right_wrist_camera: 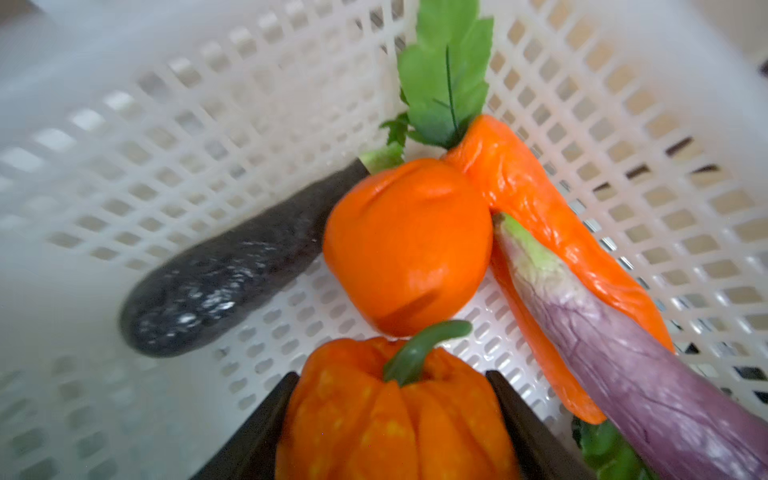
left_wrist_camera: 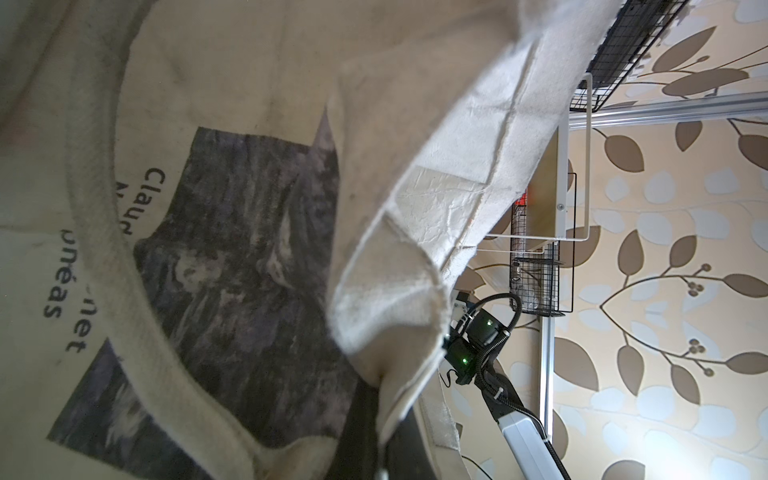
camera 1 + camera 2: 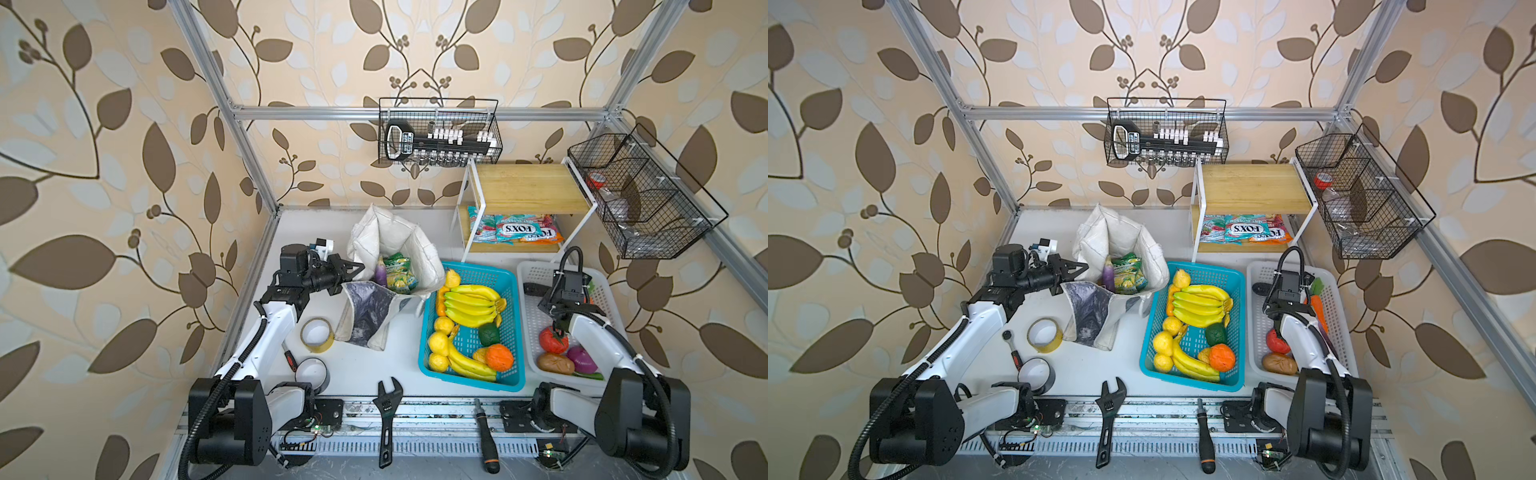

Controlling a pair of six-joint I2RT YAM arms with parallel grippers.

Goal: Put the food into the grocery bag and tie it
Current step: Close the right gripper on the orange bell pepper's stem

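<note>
Up front along the table's near edge, an adjustable wrench (image 3: 386,419) and a screwdriver (image 3: 484,436) lie untouched, with a yellow tape roll (image 3: 317,336) just past them on the left.

Now the action. The right gripper (image 1: 392,376) is down in the white basket (image 3: 536,299), jaws planted on either flank of an orange bell pepper (image 1: 374,428), whose green stem pokes up between them toward the wrist. That reads as a grasp, though I can't say how firm. A carrot (image 1: 540,216) and a purple eggplant (image 1: 623,353) lie just beyond it in the same basket.

Next door on the left sits the blue basket (image 3: 473,383), where bananas and the yellow citrus fruits (image 3: 438,343) wait their turn. Past that again stands the grocery bag (image 3: 395,232), its mouth gaping upward, with the green snack packets (image 3: 399,272) already inside. The left gripper (image 3: 356,269) is clenched on the bag's left rim and holds it open. The left wrist view shows a fold of fabric running down into its fingers.

So here's the relation that matters: the bag's mouth lies to the left of the right gripper and slightly farther back, with the whole blue basket in between. The right arm is the nearer one and already has the pepper. I'd judge it needs a lift clear of both basket walls before it swings across.

Farthest back, FOX'S candy packs (image 3: 515,232) sit on a small shelf.
</note>
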